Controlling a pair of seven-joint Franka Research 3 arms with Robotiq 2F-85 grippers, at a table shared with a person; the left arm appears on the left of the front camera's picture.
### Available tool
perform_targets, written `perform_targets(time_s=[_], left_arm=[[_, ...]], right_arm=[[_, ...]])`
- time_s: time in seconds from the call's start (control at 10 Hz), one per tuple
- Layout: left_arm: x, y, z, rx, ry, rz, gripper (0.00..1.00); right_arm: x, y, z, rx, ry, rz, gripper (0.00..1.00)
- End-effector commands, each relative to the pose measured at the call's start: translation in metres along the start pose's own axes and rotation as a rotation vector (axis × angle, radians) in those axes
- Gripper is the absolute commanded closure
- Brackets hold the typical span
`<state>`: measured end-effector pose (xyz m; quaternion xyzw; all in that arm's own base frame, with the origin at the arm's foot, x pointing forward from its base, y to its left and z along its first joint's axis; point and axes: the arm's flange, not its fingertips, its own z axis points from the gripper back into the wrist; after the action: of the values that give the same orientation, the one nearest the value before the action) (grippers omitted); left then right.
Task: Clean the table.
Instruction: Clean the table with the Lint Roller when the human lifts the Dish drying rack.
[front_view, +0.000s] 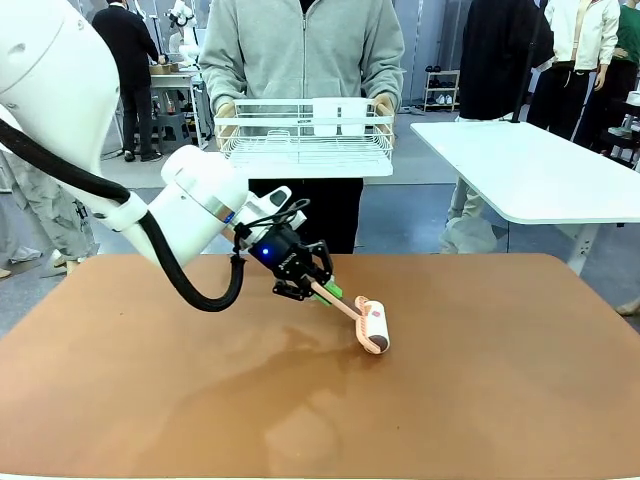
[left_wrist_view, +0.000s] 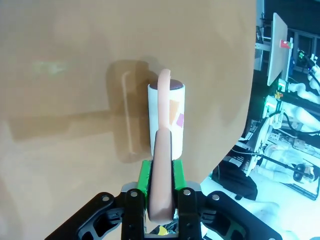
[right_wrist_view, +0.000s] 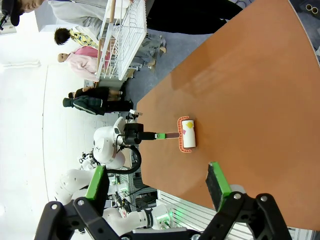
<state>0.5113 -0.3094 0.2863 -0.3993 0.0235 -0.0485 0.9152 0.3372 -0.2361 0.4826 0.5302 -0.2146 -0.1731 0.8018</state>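
Table (front_view: 480, 390) reddish-brown, matte, smooth; left tool (front_view: 329, 291) clamps lint roller (front_view: 374, 325).

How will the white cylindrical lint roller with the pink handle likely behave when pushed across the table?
The white cylindrical lint roller lies on its round side on the reddish-brown table, so it should roll readily. Its thin pink handle, clamped in the left gripper, looks slender and may flex.
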Motion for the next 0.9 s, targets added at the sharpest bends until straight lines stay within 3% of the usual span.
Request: perform_targets(time_s=[0.0, 0.5, 0.8], left_arm=[[-0.009, -0.005, -0.027, 0.078, 0.029, -0.025, 0.78], [-0.042, -0.093, 0.037, 0.061, 0.037, -0.132, 0.78], [-0.046, -0.114, 0.087, 0.056, 0.013, -0.116, 0.78]], right_arm=[[0.0, 0.003, 0.002, 0.022, 0.0, 0.014, 0.0], [0.0, 0.003, 0.002, 0.022, 0.0, 0.014, 0.0], [0.0, 0.003, 0.002, 0.022, 0.0, 0.014, 0.0]])
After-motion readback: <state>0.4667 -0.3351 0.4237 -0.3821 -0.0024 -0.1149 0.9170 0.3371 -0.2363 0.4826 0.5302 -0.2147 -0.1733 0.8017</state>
